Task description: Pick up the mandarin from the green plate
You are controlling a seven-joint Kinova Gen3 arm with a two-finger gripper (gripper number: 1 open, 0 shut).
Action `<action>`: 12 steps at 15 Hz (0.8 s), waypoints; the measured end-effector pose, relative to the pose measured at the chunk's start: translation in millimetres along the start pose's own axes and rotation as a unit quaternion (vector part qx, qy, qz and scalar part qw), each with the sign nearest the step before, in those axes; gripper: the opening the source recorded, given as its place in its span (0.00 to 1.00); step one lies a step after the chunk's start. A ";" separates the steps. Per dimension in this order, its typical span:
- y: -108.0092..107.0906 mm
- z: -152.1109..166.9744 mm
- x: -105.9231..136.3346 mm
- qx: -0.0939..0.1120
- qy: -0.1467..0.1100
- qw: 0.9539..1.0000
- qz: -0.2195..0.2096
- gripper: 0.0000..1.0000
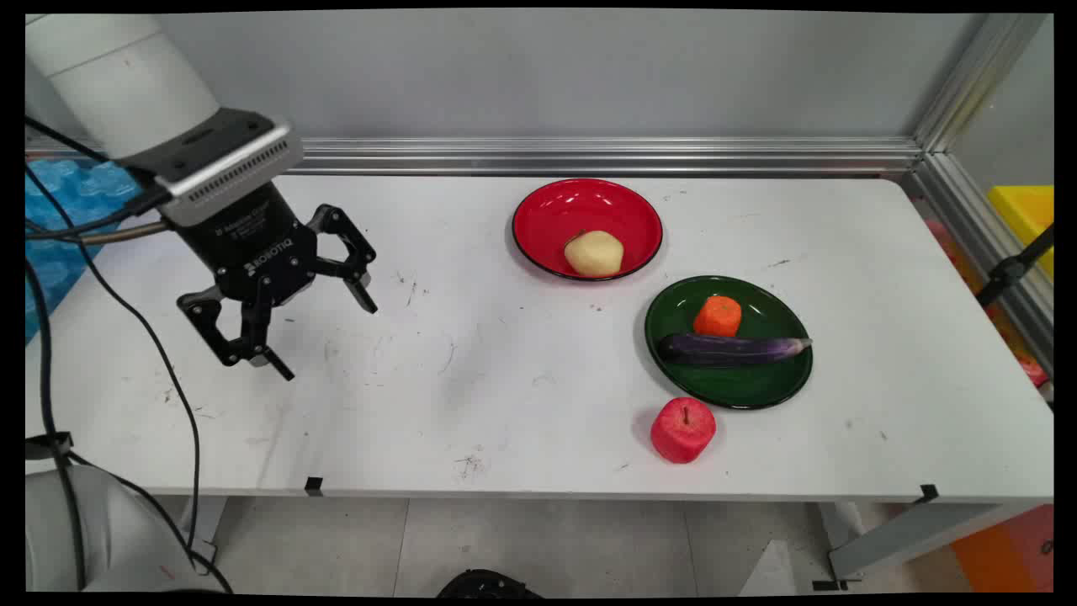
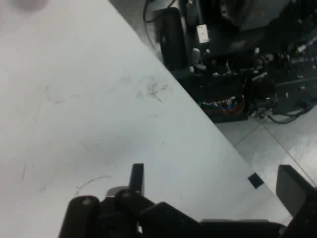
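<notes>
Here the gripper (image 1: 324, 341) is hanging over the left part of the white table (image 1: 505, 396), fingers spread wide apart and holding nothing. Nothing is lying beneath it but bare, scuffed tabletop; the hand view is showing the same scratched surface and the table's near edge, with dark equipment on the floor beyond.

Moving outward to the right: a red plate (image 1: 555, 210) is sitting toward the far side, carrying a pale yellow potato-like piece (image 1: 594, 253) on its near part. Just near-right of it, a green plate (image 1: 757, 387) is holding an orange carrot-like piece (image 1: 718, 316) and a purple eggplant (image 1: 732, 348) lying across it, the two touching or nearly so. A red apple (image 1: 682, 429) is resting on the table itself, just beside the green plate's near rim.

All of these are standing well apart from the gripper. Three pieces are sitting in plates; the apple alone is lying outside one.
</notes>
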 end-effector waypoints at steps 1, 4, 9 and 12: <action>-1.8 -0.8 0.0 0.006 0.003 1.000 -0.014 1.00; -14.1 -1.1 3.7 0.033 0.015 0.996 -0.081 1.00; -48.7 8.9 18.0 0.072 0.041 0.978 -0.189 1.00; -71.5 18.2 29.2 0.093 0.056 0.965 -0.240 1.00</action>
